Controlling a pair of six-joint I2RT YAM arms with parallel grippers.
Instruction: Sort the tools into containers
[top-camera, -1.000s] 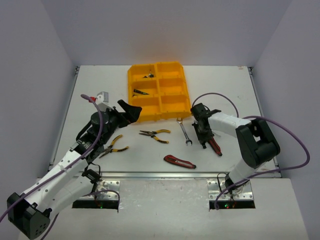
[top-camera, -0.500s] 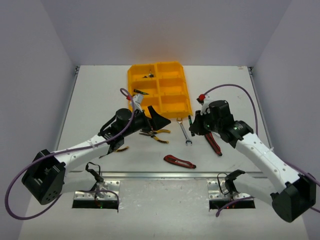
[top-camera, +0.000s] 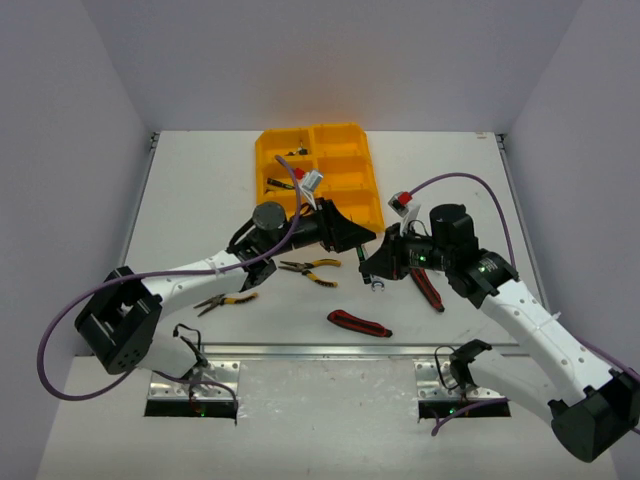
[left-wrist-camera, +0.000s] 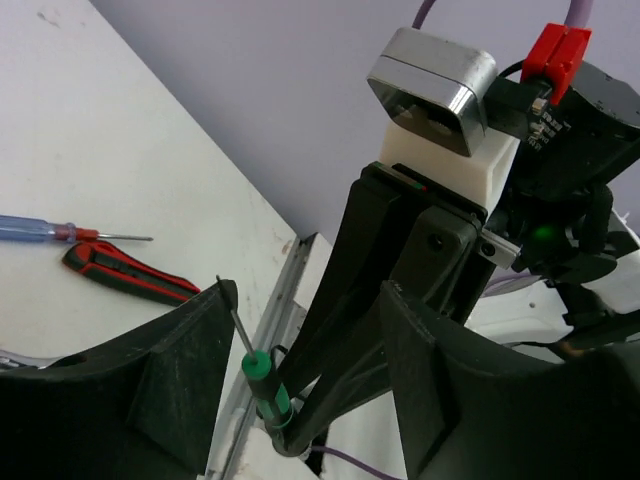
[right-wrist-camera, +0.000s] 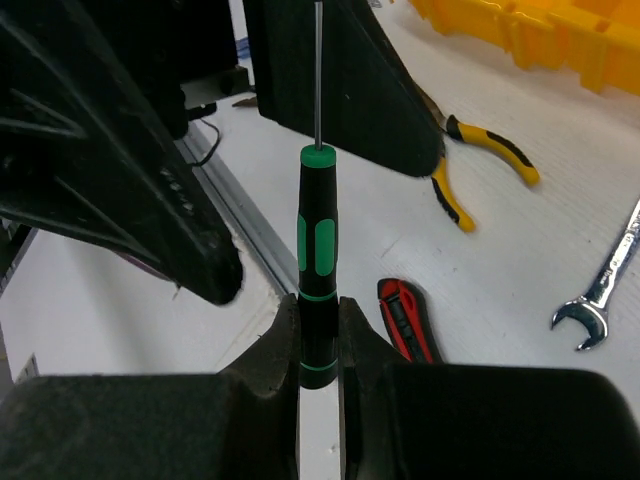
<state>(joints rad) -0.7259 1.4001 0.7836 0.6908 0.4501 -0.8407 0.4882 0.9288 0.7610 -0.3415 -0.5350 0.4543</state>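
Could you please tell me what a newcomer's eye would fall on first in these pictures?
The two arms face each other above the middle of the table: the right gripper is shut on a green-handled screwdriver, its thin shaft pointing in between the spread fingers of the left gripper. Just behind them sits the bright yellow tray, while pliers and a red utility knife lie loose on the white table in front.

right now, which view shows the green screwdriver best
Right wrist. The screwdriver stands centre frame, its handle clamped in the right tool, with the shaft running off the top edge. Left wrist shows it small and low in frame. From the top it is nearly hidden between the arms.
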